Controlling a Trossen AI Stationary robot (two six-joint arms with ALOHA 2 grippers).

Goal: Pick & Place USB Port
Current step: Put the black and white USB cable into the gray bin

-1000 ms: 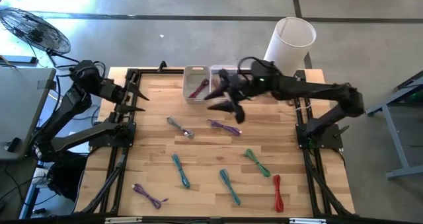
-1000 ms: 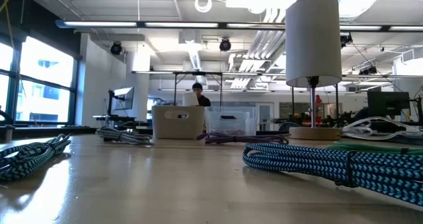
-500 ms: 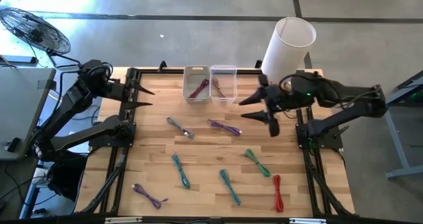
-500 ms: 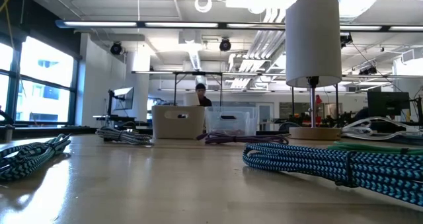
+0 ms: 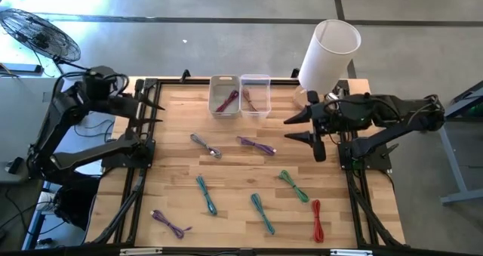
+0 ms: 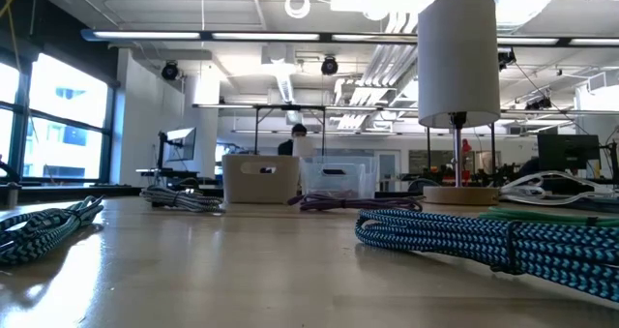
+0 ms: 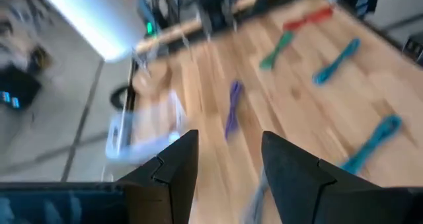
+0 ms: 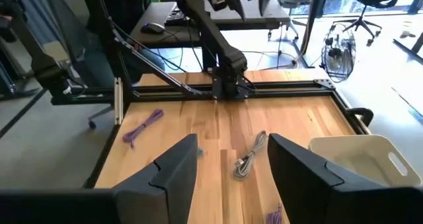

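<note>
The right gripper [image 5: 305,129] has pulled back from the bins to the table's right edge, fingers apart and empty; the left gripper [image 5: 155,105] moves, part open, at the left edge. Two bins [image 5: 240,95] each hold a cable; seven cables [image 5: 256,145] lie loose on the table [image 5: 173,173]

Two bins [image 5: 240,96] stood side by side at the far edge of the surface [image 5: 173,135], each with a cable in it. A tall tube [image 5: 329,53] stood at the far right corner. My right pincer [image 5: 304,128] hung over the right edge, near the tube; my left pincer [image 5: 155,105] was at the far left edge. Between them and nearer lay loose cables [image 5: 256,211], spread well apart.
</note>
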